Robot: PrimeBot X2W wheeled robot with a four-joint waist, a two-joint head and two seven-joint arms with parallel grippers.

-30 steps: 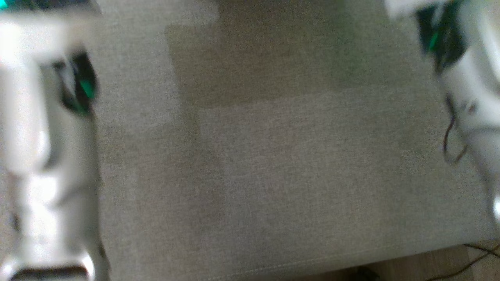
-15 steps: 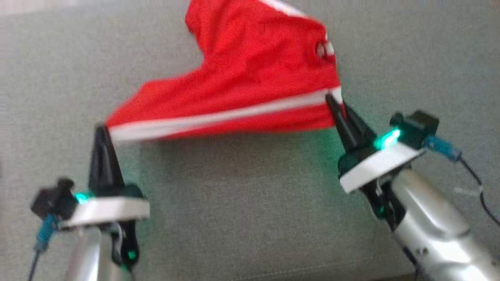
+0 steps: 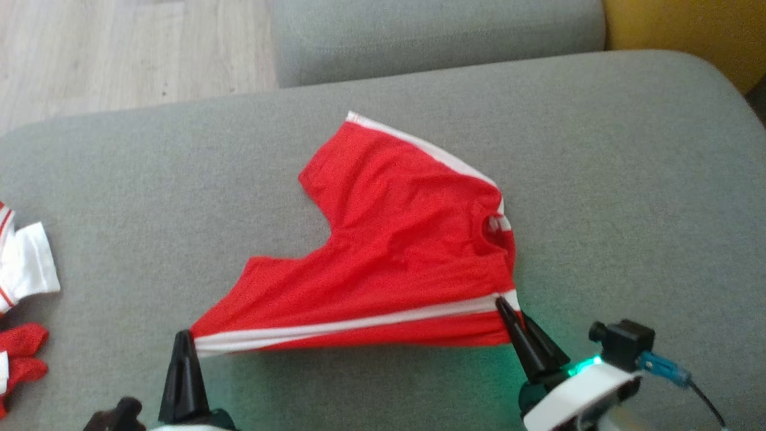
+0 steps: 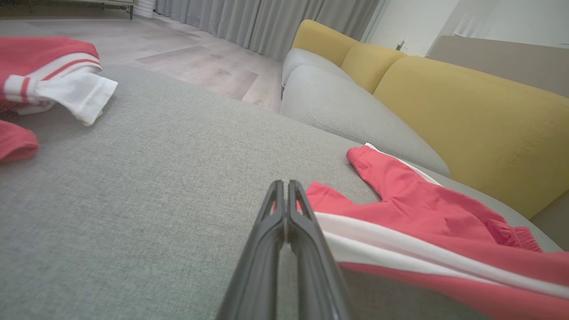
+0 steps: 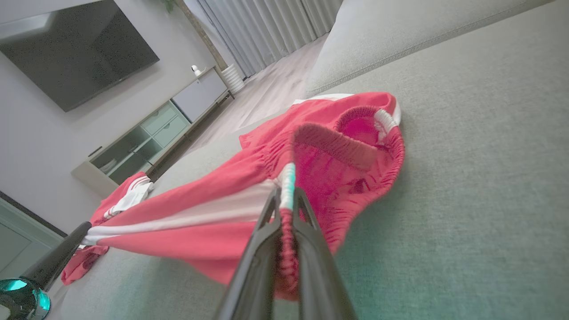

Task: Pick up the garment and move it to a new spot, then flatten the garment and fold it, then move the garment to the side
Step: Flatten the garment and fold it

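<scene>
Head view: left gripper (image 3: 183, 336) clamped on hem corner of red garment (image 3: 395, 239), right gripper (image 3: 501, 303) clamped on waistband end. Striped edge taut between jaws, running left-right; rest trails forward, away from both, across grey sofa seat (image 3: 628, 179).

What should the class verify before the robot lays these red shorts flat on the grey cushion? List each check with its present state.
1. Grip: left hand shut on leg hem of red shorts: ok.
2. Grip: right hand shut on waistband: ok.
3. Tension: white stripe taut between hands: ok.
4. Flatness: not ok, waistband bunched.
5. Clearance: other clothes lie apart on grey cushion: ok.
</scene>
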